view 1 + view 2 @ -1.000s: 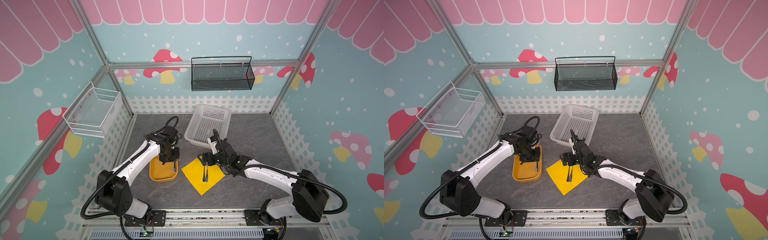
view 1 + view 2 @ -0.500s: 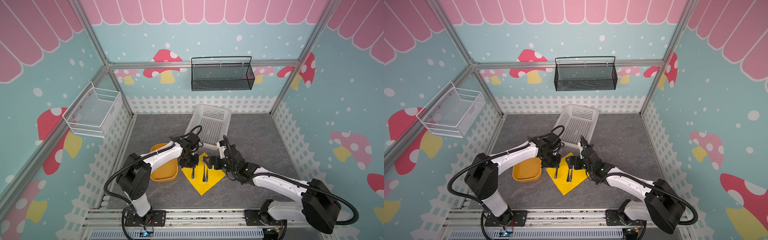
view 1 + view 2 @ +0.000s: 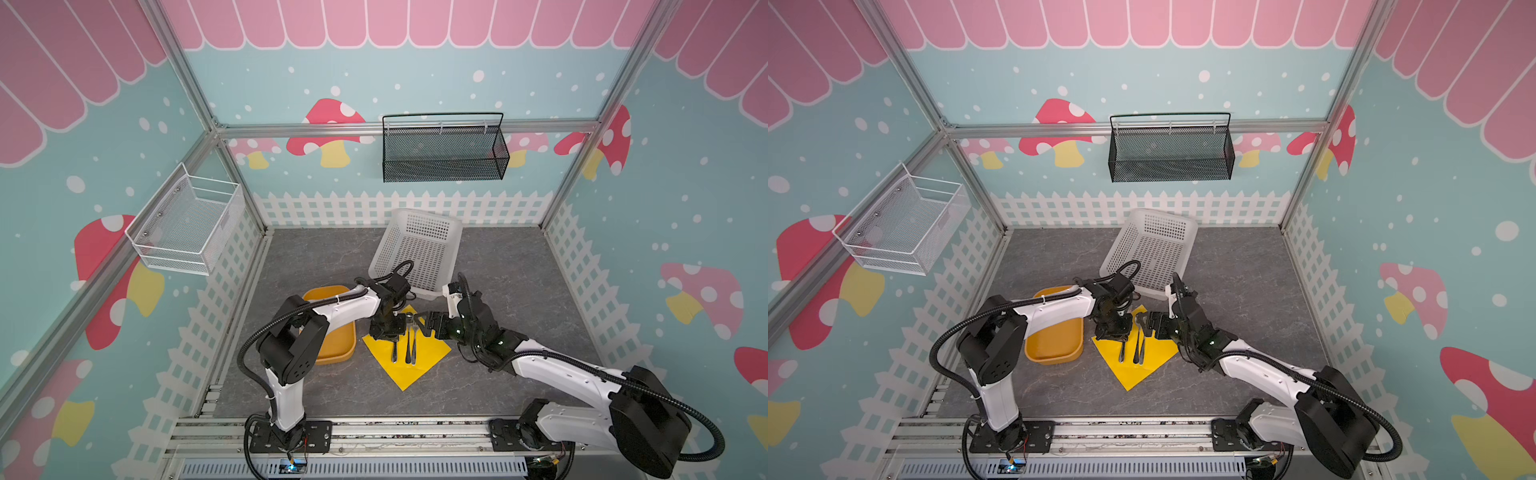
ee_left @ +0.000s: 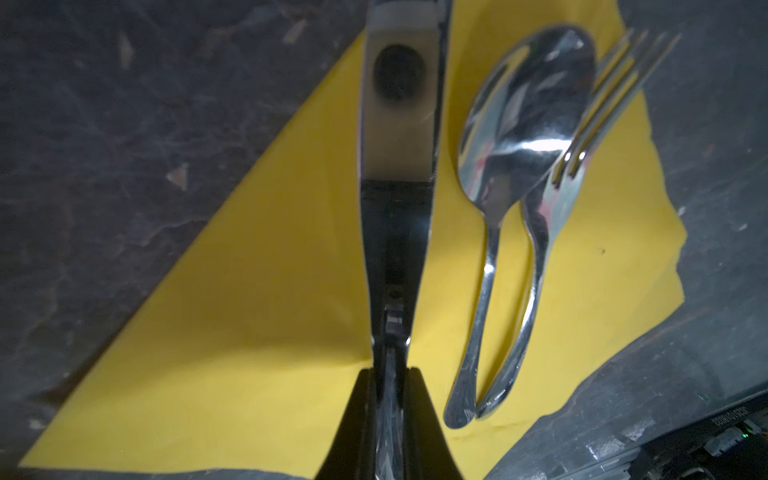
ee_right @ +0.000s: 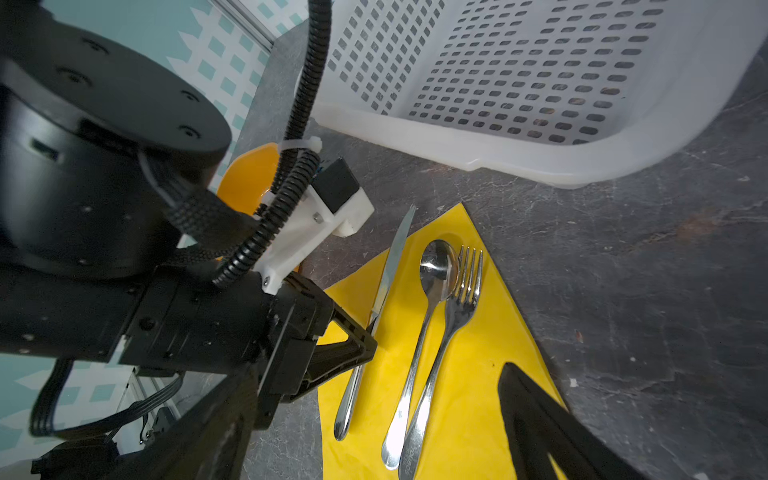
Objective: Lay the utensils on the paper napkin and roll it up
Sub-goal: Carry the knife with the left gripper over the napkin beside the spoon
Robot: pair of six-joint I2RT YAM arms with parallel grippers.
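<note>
The yellow paper napkin [image 3: 422, 368] [image 3: 1152, 363] lies flat as a diamond on the grey table. A spoon [image 5: 436, 270] and a fork [image 5: 465, 291] lie side by side on it, heads overlapping. My left gripper [image 3: 388, 330] [image 4: 390, 399] is shut on the knife [image 4: 397, 145] [image 5: 390, 266], holding it low over the napkin's left part, parallel to the spoon. The blade tip reaches past the napkin's edge. Whether the knife touches the paper I cannot tell. My right gripper [image 3: 428, 326] [image 5: 378, 374] hovers open by the napkin's right corner, holding nothing.
A white perforated basket [image 3: 417, 249] stands just behind the napkin. An orange tray [image 3: 336, 353] sits to its left, partly under the left arm. A black mesh basket [image 3: 442, 153] hangs on the back wall and a white wire basket [image 3: 187, 224] on the left wall.
My left arm has swung from over the orange tray across to the napkin, carrying the knife. My right gripper has drawn back to the right off the spoon and fork, still open.
</note>
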